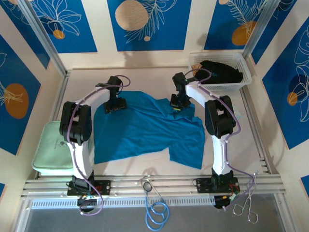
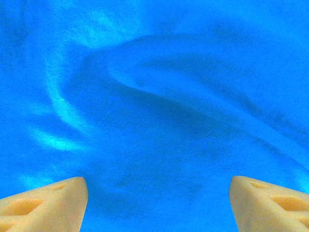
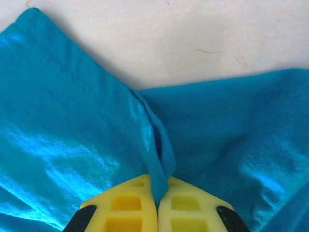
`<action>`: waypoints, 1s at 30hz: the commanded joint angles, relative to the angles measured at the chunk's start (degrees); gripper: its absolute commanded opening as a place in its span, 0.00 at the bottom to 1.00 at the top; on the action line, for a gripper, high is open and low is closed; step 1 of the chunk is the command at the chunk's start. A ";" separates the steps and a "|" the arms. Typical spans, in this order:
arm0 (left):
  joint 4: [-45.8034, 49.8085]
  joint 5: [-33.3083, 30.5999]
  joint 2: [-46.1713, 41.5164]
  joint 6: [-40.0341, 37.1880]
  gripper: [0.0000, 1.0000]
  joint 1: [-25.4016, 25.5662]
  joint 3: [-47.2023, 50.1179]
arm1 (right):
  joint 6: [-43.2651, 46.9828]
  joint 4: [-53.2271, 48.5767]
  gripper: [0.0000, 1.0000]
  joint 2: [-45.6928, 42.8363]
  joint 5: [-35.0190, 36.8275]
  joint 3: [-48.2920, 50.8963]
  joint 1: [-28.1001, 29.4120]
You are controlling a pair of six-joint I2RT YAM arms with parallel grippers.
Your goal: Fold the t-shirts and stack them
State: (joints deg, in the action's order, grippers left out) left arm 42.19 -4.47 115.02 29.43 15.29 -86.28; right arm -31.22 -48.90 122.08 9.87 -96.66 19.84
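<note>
The teal-blue t-shirt (image 1: 145, 128) lies spread and rumpled across the middle of the table. My left gripper (image 1: 115, 104) hovers over its far left part, open, with rumpled teal cloth (image 2: 159, 121) between its spread fingers (image 2: 46, 203). My right gripper (image 1: 176, 104) is at the shirt's far right edge, shut on a pinched fold of the teal-blue t-shirt (image 3: 161, 159) between its yellow fingers (image 3: 125, 205). The black t-shirt (image 1: 221, 71) lies bundled in the white mesh basket (image 1: 244, 82) at the far right.
A pale green flat pad (image 1: 50, 150) rests at the table's left edge by the left arm's base. Bare table (image 3: 193, 43) lies just beyond the shirt's far edge. Cables and metal rails (image 1: 154, 186) run along the near edge.
</note>
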 commanded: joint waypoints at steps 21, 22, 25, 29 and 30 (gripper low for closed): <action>0.67 -0.35 -1.63 -1.74 0.78 1.85 -0.66 | 26.29 -0.42 0.81 29.46 33.25 -63.54 -2.51; 0.83 -0.52 -1.73 -1.74 0.78 1.90 -0.90 | 24.58 0.46 0.81 26.93 32.41 -59.26 -2.52; 1.07 -1.05 -2.64 -1.74 0.78 1.93 -1.73 | 20.67 6.30 0.80 16.76 28.80 -42.25 -2.19; 3.04 -4.65 -3.93 -1.53 0.80 1.86 -3.01 | 16.78 8.55 0.73 6.88 25.47 -28.00 -0.85; 4.01 -6.11 -4.10 -1.32 0.80 1.73 -3.56 | 15.77 7.97 0.70 4.93 24.51 -25.43 -0.39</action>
State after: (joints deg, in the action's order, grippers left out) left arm 43.13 -6.35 114.10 28.38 16.78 -87.05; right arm -10.41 -42.17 133.84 37.87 -126.80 18.00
